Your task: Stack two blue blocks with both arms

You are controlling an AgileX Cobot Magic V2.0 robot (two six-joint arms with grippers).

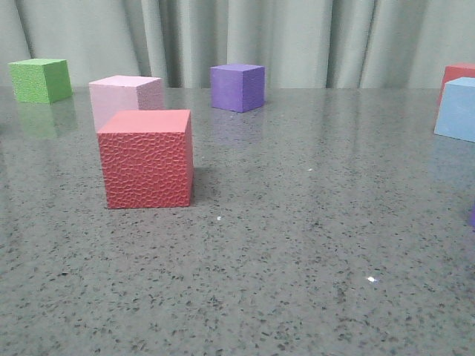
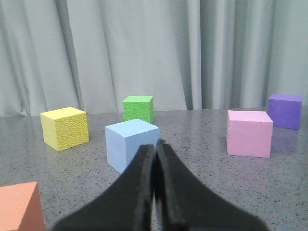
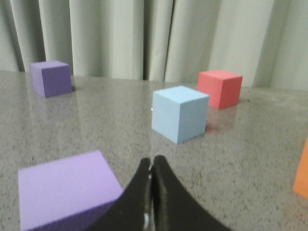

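Both grippers are pinched shut, holding nothing. Left gripper (image 2: 155,147) has a blue block (image 2: 131,144) just beyond its tips, slightly left. Right gripper (image 3: 151,166) faces the other blue block (image 3: 179,113) farther ahead, slightly right, resting on the table (image 1: 297,245).

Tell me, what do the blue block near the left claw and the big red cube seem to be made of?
Blue block: probably foam, smooth and matte, with flat, even faces and no shine. Red cube: perhaps also foam, but its front has a pebbled, dimpled texture.
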